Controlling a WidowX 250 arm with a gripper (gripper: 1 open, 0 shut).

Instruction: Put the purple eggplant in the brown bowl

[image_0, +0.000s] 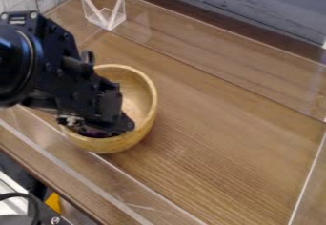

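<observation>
1. The fingers (102, 114) of the gripper (94, 122) reach down into the bowl (143, 114). They stand spread wide, close to as far apart as they go, and nothing is clamped between them. Whether a fingertip brushes the bowl floor or the eggplant cannot be told, since the dark gripper body covers that spot.

2. The eggplant (91, 130) lies on the bowl floor, right under and between the fingertips, at about 7 o'clock inside the bowl. Only a small glossy purple patch of it shows below the black fingers.

3. Its long axis and the way its stem end points cannot be read, as too little of it is in view and the green tip is hidden.

4. The bowl sits on the table (230, 124), toward the left of the picture. Its thick light-brown rim is clear from about 12 o'clock round to 6 o'clock. The arm (38, 62) covers the rim at 9 to 10 o'clock.

5. The arm enters from the picture's left edge and slants down to the right into the bowl.

6. A clear wall (216, 52) runs along the far side of the table, and a small clear stand (105, 12) is at roughly 11 o'clock from the bowl, well apart from it.
</observation>
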